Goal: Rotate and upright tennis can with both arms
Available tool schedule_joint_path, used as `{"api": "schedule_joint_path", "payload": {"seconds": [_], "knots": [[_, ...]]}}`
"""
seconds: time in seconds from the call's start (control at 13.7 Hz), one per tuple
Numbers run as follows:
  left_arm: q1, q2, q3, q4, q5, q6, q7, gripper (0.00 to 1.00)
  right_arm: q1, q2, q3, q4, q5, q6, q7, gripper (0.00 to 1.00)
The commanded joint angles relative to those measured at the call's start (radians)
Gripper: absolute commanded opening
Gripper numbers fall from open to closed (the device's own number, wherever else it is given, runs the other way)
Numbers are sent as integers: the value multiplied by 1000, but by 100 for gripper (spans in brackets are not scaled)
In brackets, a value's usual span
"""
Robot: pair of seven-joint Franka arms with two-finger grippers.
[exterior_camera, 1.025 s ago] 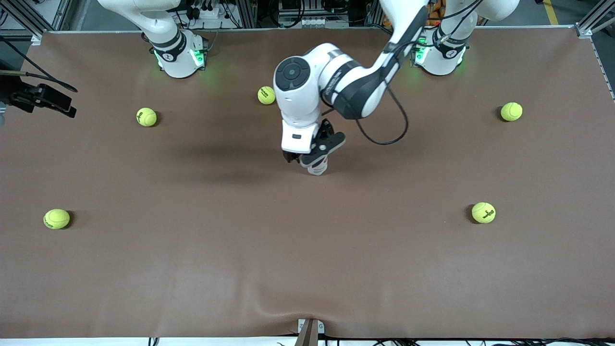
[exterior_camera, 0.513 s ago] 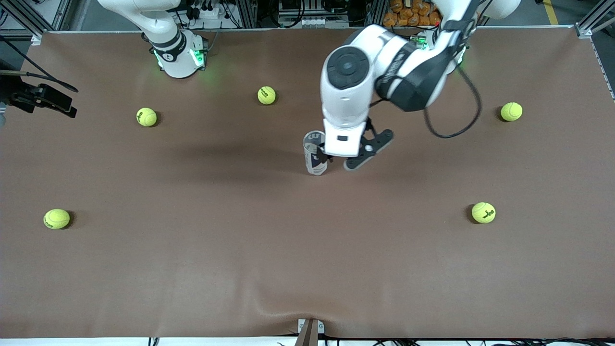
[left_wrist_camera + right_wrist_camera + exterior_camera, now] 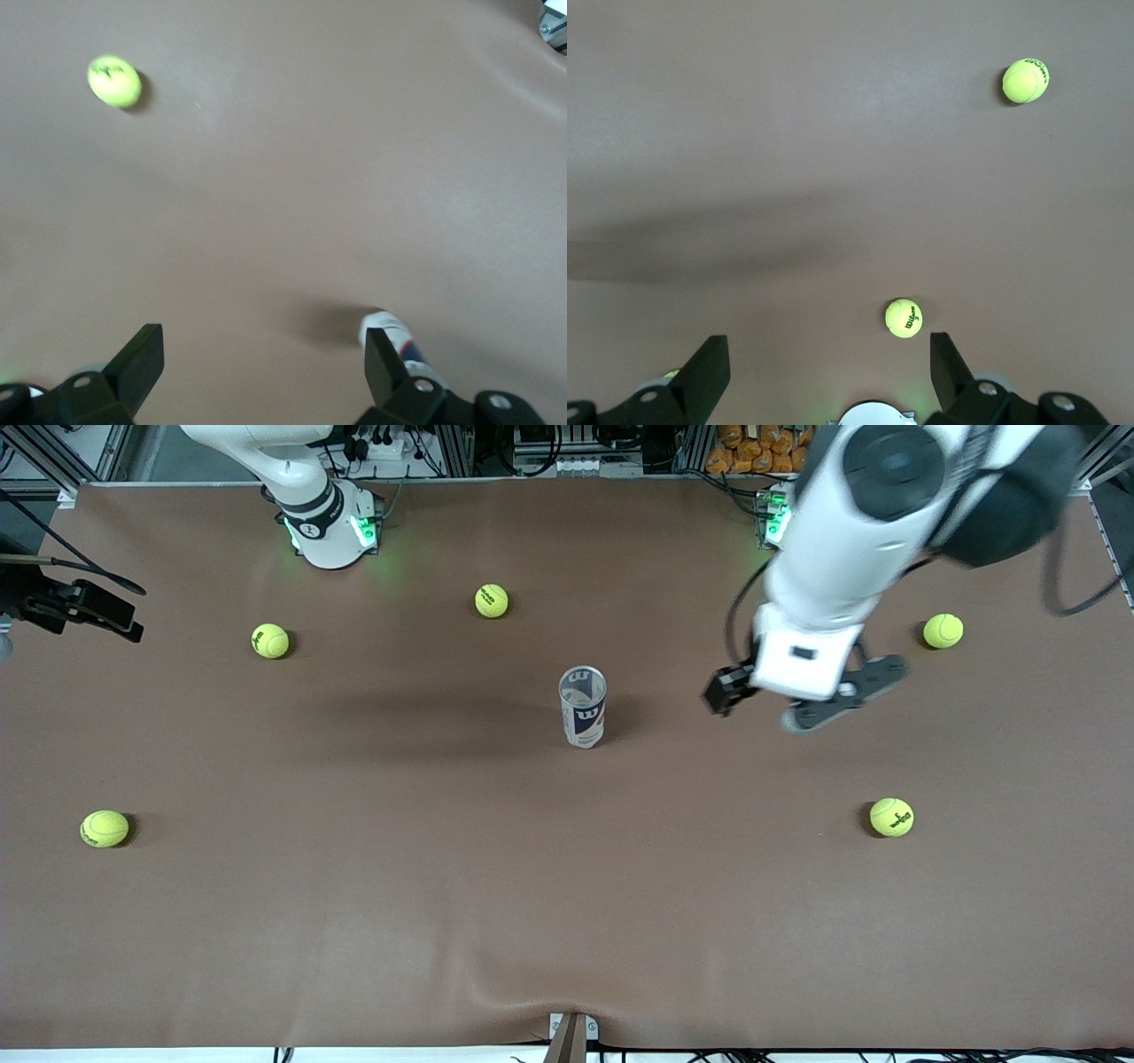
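Note:
The tennis can point(image 3: 583, 707) stands upright on the brown table near its middle, silver rim up, with a white and dark blue label and nothing touching it. My left gripper point(image 3: 740, 691) is open and empty, up in the air over bare table toward the left arm's end, apart from the can. In the left wrist view the left gripper point(image 3: 263, 372) is open, and the can point(image 3: 396, 331) shows partly hidden by one finger. My right gripper point(image 3: 828, 372) is open and empty over the table near its own base point(image 3: 875, 413). The right arm point(image 3: 292, 469) waits.
Several yellow-green tennis balls lie scattered on the table point(image 3: 354, 921), among them one point(image 3: 492, 600) farther from the camera than the can, one point(image 3: 943, 631) and one point(image 3: 891, 817) at the left arm's end. A black device point(image 3: 75, 602) sits at the right arm's end.
My left gripper has risen away toward the left arm's end. The can stays standing upright. The right arm has not moved.

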Motion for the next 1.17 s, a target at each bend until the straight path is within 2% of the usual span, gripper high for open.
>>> {"api": "schedule_joint_path", "payload": {"seconds": [0.0, 0.15, 0.22, 0.44, 0.59, 0.81, 1.1], "knots": [[66, -85, -15, -26, 41, -65, 120, 100, 1, 10, 2, 12, 1, 0, -11, 100], [138, -108, -12, -38, 28, -147, 259, 100, 1, 10, 2, 14, 1, -1, -11, 100], [198, -117, -18, -40, 27, -151, 346, 100, 1, 10, 2, 14, 1, 0, -11, 100], [292, -134, -20, -40, 26, -139, 574, 100, 3, 12, 2, 12, 1, -1, -11, 100], [302, -136, -12, -42, 34, -130, 653, 100, 1, 12, 2, 12, 3, 0, -11, 100], [369, -136, -20, -42, 24, -127, 738, 100, 3, 12, 4, 14, 3, 0, -11, 100], [375, -140, -20, -61, 11, -119, 773, 100, -8, 10, 4, 14, 7, 2, -8, 100]]}}
